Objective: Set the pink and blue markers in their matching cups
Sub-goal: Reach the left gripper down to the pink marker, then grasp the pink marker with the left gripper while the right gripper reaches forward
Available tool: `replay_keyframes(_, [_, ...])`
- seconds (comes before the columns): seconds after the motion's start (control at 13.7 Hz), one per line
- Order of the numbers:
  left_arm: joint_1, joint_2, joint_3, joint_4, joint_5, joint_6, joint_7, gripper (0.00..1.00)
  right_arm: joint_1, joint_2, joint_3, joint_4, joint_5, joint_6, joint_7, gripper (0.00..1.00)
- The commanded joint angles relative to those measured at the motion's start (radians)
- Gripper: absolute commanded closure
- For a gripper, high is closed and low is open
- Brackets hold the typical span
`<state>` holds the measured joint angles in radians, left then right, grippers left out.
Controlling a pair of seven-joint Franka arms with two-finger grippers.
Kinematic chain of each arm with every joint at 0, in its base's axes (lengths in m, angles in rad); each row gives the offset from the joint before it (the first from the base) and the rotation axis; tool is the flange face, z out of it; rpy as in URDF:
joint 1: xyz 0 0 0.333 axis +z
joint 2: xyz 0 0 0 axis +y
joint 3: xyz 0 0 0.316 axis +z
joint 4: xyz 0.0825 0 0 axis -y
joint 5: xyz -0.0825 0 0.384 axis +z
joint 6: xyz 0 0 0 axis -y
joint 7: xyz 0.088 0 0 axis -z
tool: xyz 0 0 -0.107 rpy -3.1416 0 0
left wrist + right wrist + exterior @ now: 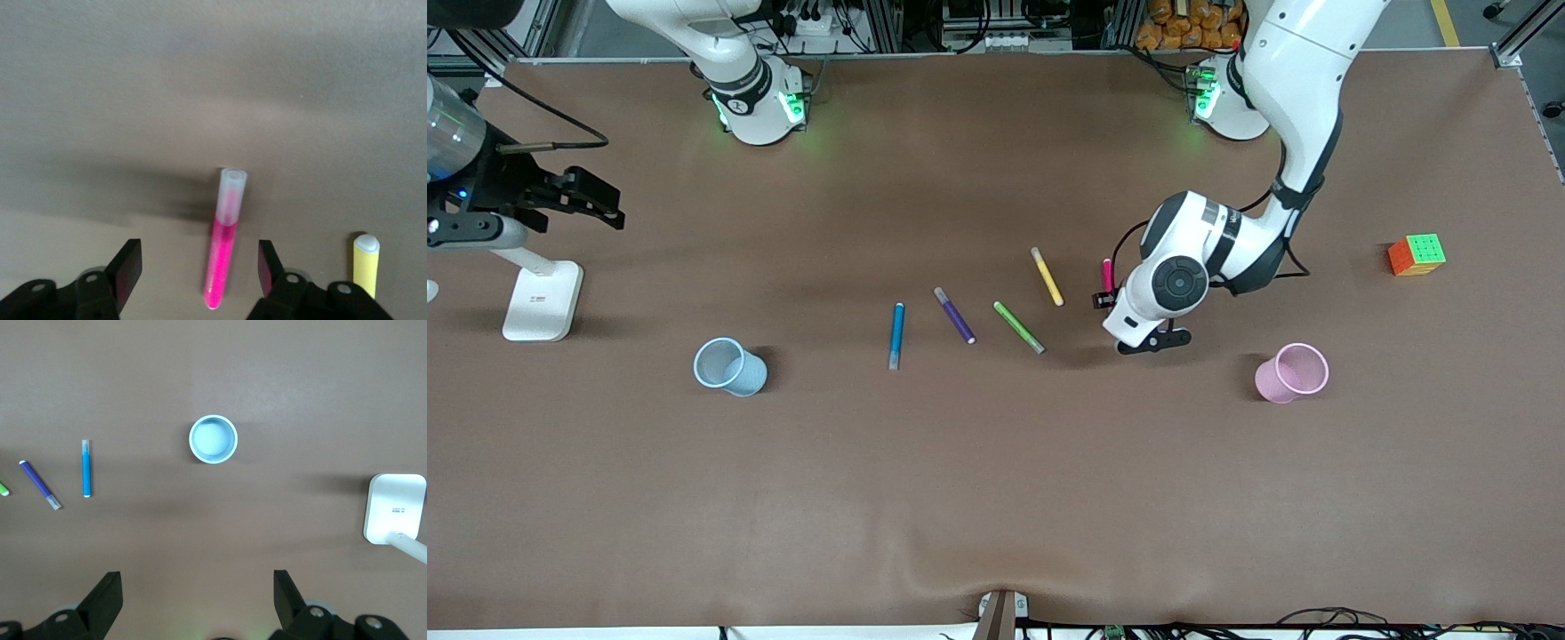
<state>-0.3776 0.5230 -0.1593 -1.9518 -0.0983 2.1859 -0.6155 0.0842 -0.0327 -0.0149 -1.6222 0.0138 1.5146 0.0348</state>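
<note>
Front view: left arm hides most of the pink marker (1108, 275).

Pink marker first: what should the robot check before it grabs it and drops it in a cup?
1. Pink marker lies between the left gripper fingers: ok.
2. Fingers touching the marker: not ok, gaps show on both sides.
3. Pink cup upright, mouth open: ok.
4. Yellow marker outside the fingers: ok.
5. Right gripper waits open over the blue cup, away from this grab: ok.
6. Pink cup holds nothing: cannot tell.
</note>
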Motion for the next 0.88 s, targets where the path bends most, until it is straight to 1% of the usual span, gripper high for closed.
replay_keyframes(0.0, [-0.024,0.017,0.001,0.001,-0.027,0.034,-0.018,0.27,0.022,0.005,0.0,-0.013,-0.002,0.021,0.023,0.0])
replay_keyframes(0.22, [-0.024,0.038,0.001,0.013,-0.037,0.037,-0.018,0.28,0.064,0.034,0.0,-0.013,-0.002,0.032,0.068,0.0])
replay_keyframes(0.44, [-0.034,0.048,0.001,0.013,-0.037,0.037,-0.018,0.31,0.095,0.051,0.0,-0.013,-0.003,0.035,0.071,0.0])
replay_keyframes(0.66, [-0.032,0.058,0.001,0.02,-0.038,0.04,-0.018,0.32,0.141,0.083,0.0,-0.011,-0.002,0.073,0.073,0.0])
replay_keyframes(0.8, [-0.034,0.064,0.001,0.024,-0.038,0.04,-0.018,0.37,0.181,0.088,0.0,-0.011,-0.002,0.099,0.073,0.0])
